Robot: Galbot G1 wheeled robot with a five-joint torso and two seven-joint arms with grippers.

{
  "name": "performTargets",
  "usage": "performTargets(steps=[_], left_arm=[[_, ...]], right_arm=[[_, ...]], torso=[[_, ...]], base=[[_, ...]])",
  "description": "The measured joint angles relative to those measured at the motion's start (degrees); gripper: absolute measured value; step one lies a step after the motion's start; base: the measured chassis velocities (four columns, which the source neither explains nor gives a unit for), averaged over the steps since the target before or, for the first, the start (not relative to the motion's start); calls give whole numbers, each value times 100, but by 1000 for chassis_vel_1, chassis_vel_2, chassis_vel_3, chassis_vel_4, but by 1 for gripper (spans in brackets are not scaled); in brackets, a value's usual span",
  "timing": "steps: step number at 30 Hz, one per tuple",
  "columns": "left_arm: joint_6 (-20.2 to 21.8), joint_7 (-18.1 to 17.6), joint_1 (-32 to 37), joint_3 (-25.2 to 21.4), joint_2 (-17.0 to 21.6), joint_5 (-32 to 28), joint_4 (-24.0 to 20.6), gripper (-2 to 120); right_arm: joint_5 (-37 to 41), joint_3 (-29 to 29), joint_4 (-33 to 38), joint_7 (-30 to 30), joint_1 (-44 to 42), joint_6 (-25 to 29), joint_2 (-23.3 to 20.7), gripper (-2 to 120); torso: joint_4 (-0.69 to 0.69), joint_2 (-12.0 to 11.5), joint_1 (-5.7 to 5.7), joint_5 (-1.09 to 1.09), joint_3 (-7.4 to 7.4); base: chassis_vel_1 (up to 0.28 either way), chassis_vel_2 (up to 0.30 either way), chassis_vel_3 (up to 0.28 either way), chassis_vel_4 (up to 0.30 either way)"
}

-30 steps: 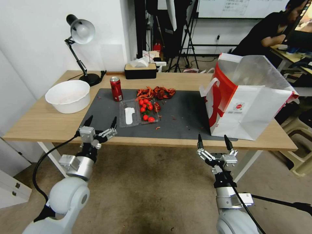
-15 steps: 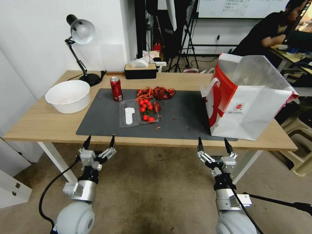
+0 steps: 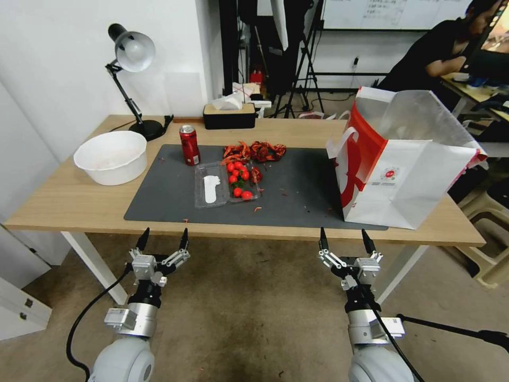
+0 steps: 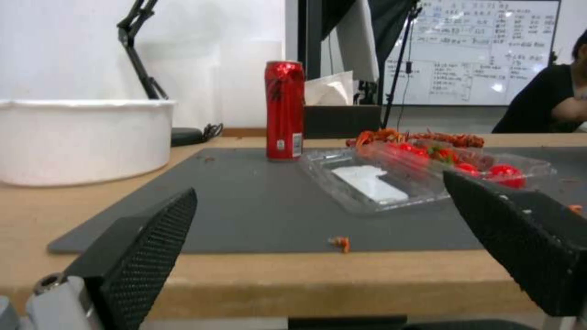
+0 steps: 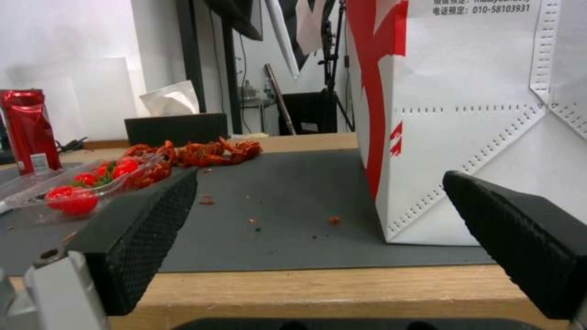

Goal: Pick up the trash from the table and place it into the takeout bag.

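On the table's dark grey mat stand a red soda can, a clear plastic tray of cherry tomatoes and a heap of red crayfish shells. The takeout bag stands open at the table's right end. My left gripper hangs open in front of and just above the table's front edge, facing the can and tray. My right gripper is open too, a little above the edge beside the bag's left corner. Both hold nothing.
A white bowl sits on the table's left part, with a desk lamp behind it. A black tissue box stands at the back edge. Small red crumbs dot the mat. Stools stand right of the table.
My left gripper has drawn back and down from over the mat's front left corner to in front of the table edge. The right gripper has shifted only slightly.
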Motion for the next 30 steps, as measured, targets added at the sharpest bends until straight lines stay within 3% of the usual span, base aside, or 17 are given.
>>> performTargets(steps=[18,26,29,30], left_arm=[[31,120,-204,4,135,16,73,100],[978,282,-1449,250,845,-587,5,100],[1392,401,-2322,550,1187,-1127,378,100],[1392,401,-2322,550,1187,-1127,378,100]], right_arm=[[-2,-31,-53,27,21,-2,34,100],[-79,-55,-46,29,49,-80,80,100],[-86,-103,-45,28,102,-123,66,100],[-86,-103,-45,28,102,-123,66,100]], torso=[[0,-1,0,0,0],[1,-1,1,2,1],[0,-1,1,-2,1],[0,-1,1,-2,1]], base=[[0,0,0,0],[0,0,0,0],[0,0,0,0],[0,0,0,0]])
